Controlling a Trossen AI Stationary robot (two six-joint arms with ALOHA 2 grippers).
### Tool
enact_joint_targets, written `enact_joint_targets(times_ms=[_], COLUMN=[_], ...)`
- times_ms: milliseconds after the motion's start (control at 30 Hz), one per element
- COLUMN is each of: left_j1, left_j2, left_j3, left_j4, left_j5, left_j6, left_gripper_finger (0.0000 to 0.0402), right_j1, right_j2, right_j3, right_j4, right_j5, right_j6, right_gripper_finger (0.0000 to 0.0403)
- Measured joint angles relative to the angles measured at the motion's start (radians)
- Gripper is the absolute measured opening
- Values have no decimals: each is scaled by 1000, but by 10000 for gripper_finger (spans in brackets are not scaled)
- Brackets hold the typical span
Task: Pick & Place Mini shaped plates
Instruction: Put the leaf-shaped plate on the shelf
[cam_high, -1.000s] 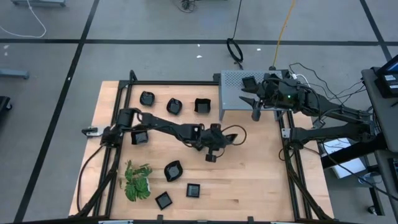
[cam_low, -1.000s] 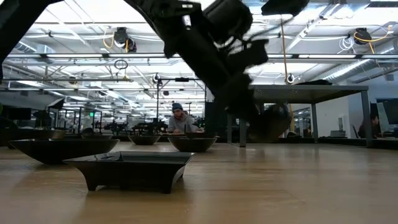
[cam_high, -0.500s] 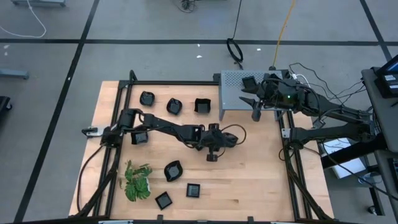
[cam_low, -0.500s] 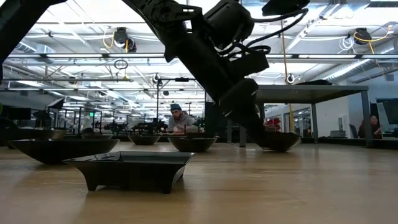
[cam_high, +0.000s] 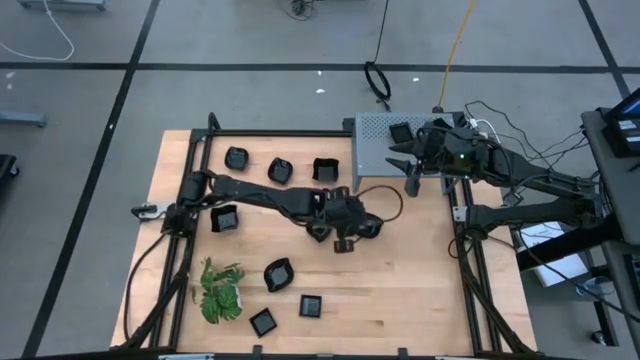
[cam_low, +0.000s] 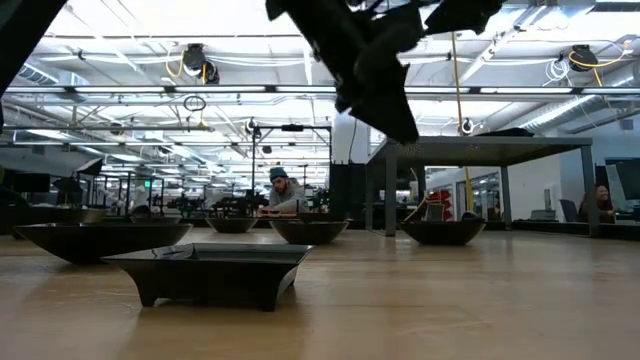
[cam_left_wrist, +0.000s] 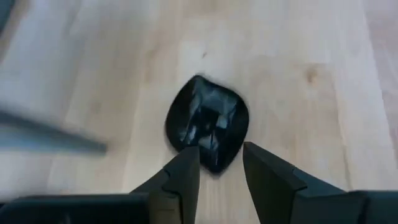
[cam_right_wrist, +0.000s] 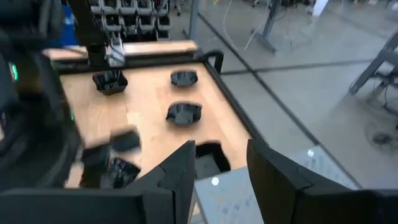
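three small black dishes (cam_high: 279, 168) line the wooden table's (cam_high: 420, 290) far edge; three more (cam_high: 286, 300) lie near, right of the green leafy plant (cam_high: 220, 292)

left pincer (cam_left_wrist: 216, 175) risen, leaf-shaped plate (cam_left_wrist: 207, 122) released

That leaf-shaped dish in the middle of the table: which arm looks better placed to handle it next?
The left. Its gripper hangs open just above the leaf-shaped dish, while the right gripper waits over the grey box at the table's far edge.
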Motion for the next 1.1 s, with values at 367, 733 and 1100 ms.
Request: enact_joint_targets(times_ms=[367, 733, 1100], left_j1=[16, 38, 50], left_j2=[-190, -411, -560], left_j3=[11, 11, 10], left_j4=[-359, -425, -426], left_j5=[-13, -26, -113], left_j6=[-301, -380, -361], left_gripper_finger=[129, 129, 129], right_j1=[0, 2, 23], right_j2=[34, 135, 252], right_j3=[-44, -430, -601], right_j4=[-202, 207, 525], right_j5=[-9, -246, -329], right_j6=[129, 429, 414], right_gripper_finger=[132, 132, 142])
